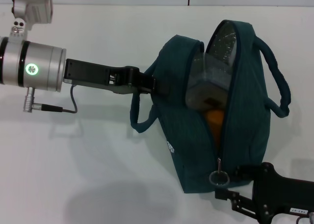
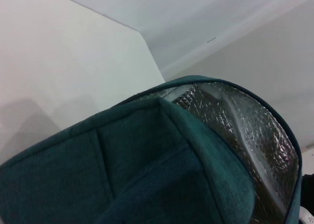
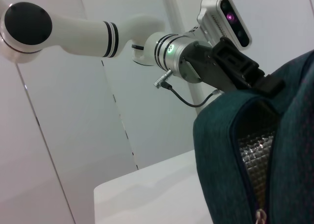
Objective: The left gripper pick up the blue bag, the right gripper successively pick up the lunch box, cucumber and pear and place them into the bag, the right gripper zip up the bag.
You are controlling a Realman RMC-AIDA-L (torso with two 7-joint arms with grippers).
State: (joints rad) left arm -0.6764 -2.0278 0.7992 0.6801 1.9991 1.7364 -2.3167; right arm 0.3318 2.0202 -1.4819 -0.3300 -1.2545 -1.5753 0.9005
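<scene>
Now the left hand [image 1: 147, 83] is clamped on the blue bag's [image 1: 196, 150] edge; inside sit the lunch box [image 1: 208, 84] and pear [image 1: 215, 120]. The right hand [image 1: 226, 185] does not grip the zipper pull [image 1: 219, 176] yet.

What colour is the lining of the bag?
Silver foil with a quilted pattern, inside the bag; the left wrist view shows the lining best.

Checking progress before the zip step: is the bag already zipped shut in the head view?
No, the bag gapes open, showing the lunch box and pear inside.
</scene>
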